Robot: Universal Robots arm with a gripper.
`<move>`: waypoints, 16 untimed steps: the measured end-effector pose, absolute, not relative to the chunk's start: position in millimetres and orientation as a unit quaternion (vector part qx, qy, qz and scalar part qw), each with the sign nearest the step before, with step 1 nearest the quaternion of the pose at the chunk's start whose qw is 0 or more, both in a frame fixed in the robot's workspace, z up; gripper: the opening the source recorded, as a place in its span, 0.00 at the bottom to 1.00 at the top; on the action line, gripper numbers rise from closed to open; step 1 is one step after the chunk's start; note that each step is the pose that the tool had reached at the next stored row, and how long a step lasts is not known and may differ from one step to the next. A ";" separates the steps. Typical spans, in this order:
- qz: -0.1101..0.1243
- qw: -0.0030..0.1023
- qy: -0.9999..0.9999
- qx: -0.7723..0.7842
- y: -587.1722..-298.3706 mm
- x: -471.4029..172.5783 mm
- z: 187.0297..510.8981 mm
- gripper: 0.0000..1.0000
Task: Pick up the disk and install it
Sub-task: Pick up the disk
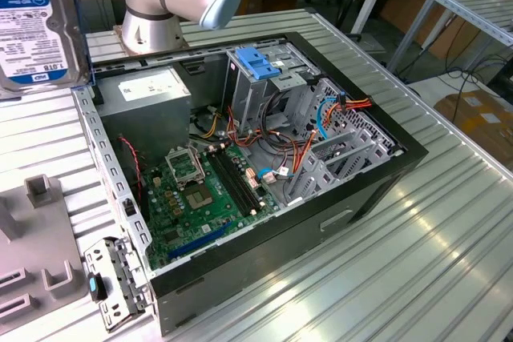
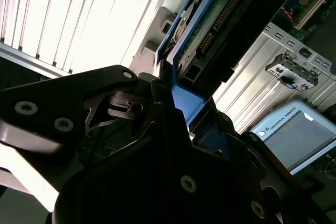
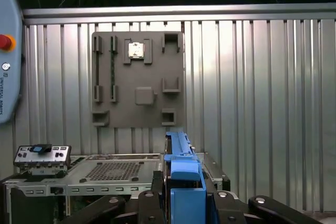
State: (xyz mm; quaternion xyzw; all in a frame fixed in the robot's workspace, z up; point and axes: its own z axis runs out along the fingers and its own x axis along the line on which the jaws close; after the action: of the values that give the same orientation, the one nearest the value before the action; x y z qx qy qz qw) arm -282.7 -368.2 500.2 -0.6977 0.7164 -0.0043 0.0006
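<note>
The disk point(image 1: 36, 30), a grey metal drive with a white-blue label, hangs in the air at the exterior view's upper left, well clear of the open computer case point(image 1: 377, 190). In both wrist views my gripper point(image 3: 184, 198) point(image 2: 181, 111) is shut on it. The black fingers point(image 3: 152, 198) press on either side of the disk's bright blue carrier rail point(image 3: 181, 169). In the second wrist view the disk's circuit-board underside point(image 2: 226, 19) points away from the fingers.
Inside the case stand a drive cage with a blue handle point(image 1: 260, 66), a grey box with a white sticker point(image 1: 148, 94) and the green motherboard point(image 1: 200, 198). A grey fixture plate point(image 1: 32, 254) lies on the ribbed table, and a metal bracket point(image 1: 112, 286) juts out from the case's edge. A teach pendant point(image 3: 8, 51) rests nearby.
</note>
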 end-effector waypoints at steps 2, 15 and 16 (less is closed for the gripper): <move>-0.004 0.001 0.716 -0.698 -368.2 -274.8 500.1 0.37; -0.004 0.001 0.716 -0.698 -368.2 -213.8 499.6 0.37; -0.004 0.001 0.716 -0.698 -368.2 -209.7 499.6 0.37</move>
State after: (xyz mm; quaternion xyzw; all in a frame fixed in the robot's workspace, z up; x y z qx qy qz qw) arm -209.7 -368.2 499.6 -0.6977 0.7164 -0.0043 0.0006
